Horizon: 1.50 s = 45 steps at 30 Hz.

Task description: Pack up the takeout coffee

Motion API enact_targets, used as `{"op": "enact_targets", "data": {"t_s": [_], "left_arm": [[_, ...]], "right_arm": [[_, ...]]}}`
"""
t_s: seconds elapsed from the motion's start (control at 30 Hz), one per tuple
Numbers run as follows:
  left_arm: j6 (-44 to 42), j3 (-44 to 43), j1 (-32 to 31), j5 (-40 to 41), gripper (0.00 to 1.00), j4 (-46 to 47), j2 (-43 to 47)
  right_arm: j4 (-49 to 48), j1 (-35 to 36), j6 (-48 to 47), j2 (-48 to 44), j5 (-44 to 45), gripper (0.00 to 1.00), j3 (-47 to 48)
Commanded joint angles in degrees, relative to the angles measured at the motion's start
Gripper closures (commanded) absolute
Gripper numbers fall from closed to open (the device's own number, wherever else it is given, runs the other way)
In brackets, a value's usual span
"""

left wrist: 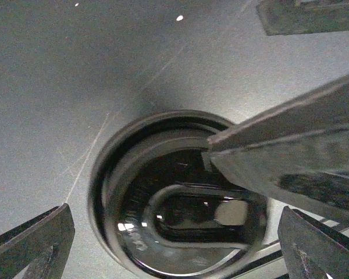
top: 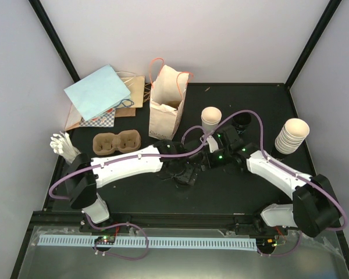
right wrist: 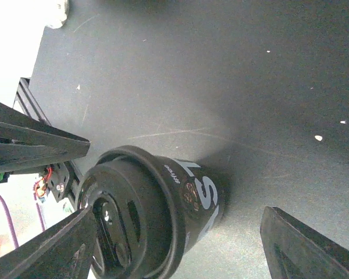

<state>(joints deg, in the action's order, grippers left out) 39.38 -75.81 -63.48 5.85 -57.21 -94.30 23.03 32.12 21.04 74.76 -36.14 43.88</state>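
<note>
L gripper (left wrist: 174,208): jaws wide open, pointing straight down over a round black lid (left wrist: 163,203) on the black table (left wrist: 58,87). Lid sits between the fingers (left wrist: 35,247) and touches neither. A dark tapered bar cuts in from the right across the lid's rim; can't tell what it is.

R gripper (right wrist: 179,210): jaws open too. A black lidded item w/ white lettering (right wrist: 163,215) stands between them, close to one finger, clear gap to the other. Can't tell if it's a cup or a lid stack.

Top view: both grippers meet mid-table. Brown pulp tray (top: 116,142) is to their left.

Just beyond them is a cream paper cup (top: 211,119), upright, no lid on. Stack of cream cups (top: 291,136) is well off to the right.

Further back stands the printed paper bag (top: 166,107), orange handles, top open. Far-left corner: blue sheet (top: 98,93) on brown paper.
</note>
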Motion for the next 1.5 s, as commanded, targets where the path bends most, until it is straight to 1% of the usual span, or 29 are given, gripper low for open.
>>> {"op": "enact_targets", "data": {"t_s": [0.0,0.23,0.33,0.43,0.53,0.6,0.63,0.67,0.77,0.9,1.03,1.17,1.23,1.43,1.47], "left_arm": [[-1.7,-4.5,-1.2,-2.9,0.02,0.2,-0.2],[-1.5,-4.4,-1.0,-4.2,0.01,1.2,2.2],[-1.4,-2.2,0.1,-5.5,0.01,3.3,5.6],[-1.5,1.1,2.4,-6.8,0.01,5.3,10.1],[-1.9,5.5,6.1,-9.2,0.01,8.0,15.6],[-2.4,9.4,10.1,-12.0,0.02,10.2,19.2],[-2.7,11.1,11.8,-13.3,0.02,11.4,20.5],[-3.0,13.0,13.4,-14.2,0.01,12.2,23.7],[-4.5,17.5,17.5,-16.3,0.02,14.9,27.5],[-6.2,23.1,23.7,-23.9,0.03,19.8,30.7],[-7.6,26.3,27.7,-30.9,0.03,23.6,31.4],[-8.2,28.9,28.5,-34.4,0.03,27.7,30.4],[-8.3,29.5,28.7,-35.8,0.05,29.1,29.2],[-8.1,31.6,28.9,-39.0,0.19,34.2,25.7],[-8.0,31.9,28.9,-39.2,0.22,34.9,25.3]], "right_arm": [[-0.8,0.2,-0.7,-1.9,1.2,0.21,-0.1],[2.2,0.1,-1.8,-3.8,4.1,0.21,-0.2],[4.3,0.2,-2.1,-5.4,6.5,0.21,0.2],[7.1,0.3,-2.2,-7.1,9.6,0.21,1.0],[9.4,1.3,-1.7,-8.9,12.0,0.21,1.6],[11.9,3.4,-1.0,-9.9,15.7,0.21,2.5],[13.1,4.9,-0.4,-10.3,17.6,0.21,3.4],[14.2,6.5,0.7,-10.9,20.2,0.21,3.9],[16.6,10.6,3.7,-12.6,24.9,0.21,4.5],[18.0,17.0,7.2,-13.8,27.7,0.20,4.2],[18.2,22.0,10.6,-13.8,29.7,0.20,3.3],[16.6,25.9,13.9,-13.4,30.7,0.20,2.5],[16.0,27.3,15.0,-12.4,31.2,0.20,2.7],[16.2,28.7,16.2,-11.2,33.4,0.24,3.1],[16.4,28.7,16.2,-11.0,33.8,0.26,3.0]]}}
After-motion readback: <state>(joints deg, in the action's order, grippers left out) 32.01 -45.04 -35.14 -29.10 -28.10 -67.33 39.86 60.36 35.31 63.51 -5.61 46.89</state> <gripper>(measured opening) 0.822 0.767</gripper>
